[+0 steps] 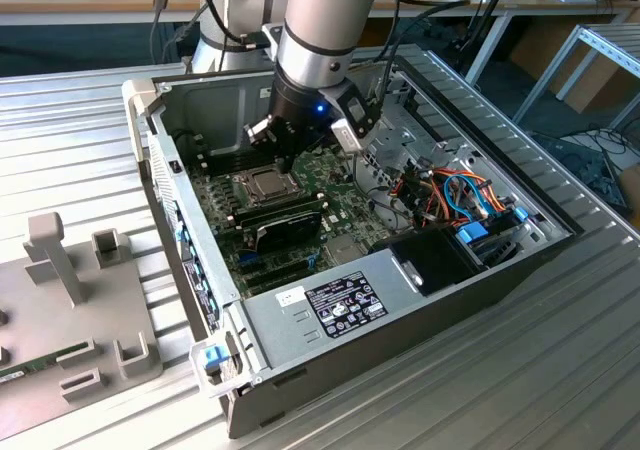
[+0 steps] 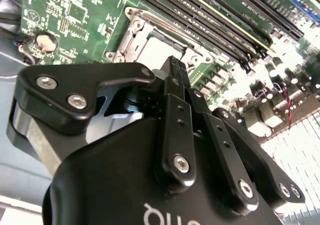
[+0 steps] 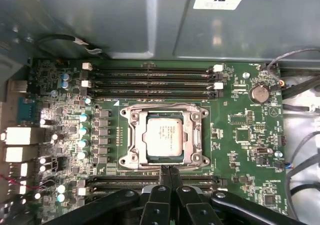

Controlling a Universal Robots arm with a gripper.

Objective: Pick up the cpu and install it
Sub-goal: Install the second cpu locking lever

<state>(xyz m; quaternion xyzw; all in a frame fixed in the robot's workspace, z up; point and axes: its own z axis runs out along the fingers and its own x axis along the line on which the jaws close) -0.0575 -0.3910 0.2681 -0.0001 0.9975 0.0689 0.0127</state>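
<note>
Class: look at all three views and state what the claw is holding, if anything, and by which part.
Nothing is held. The claw is shut and empty, while the cpu lies inside the socket frame on the motherboard, apart from it.

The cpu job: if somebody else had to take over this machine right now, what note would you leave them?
Gripper: shut, empty, hovering above the motherboard just beside the socket.
Cpu: lying flat in the socket, inside the open case.
Done: cpu looks placed and let go.
Left: check that it sits properly; the frame around it shows no cover over the chip, so it may need closing.
</note>
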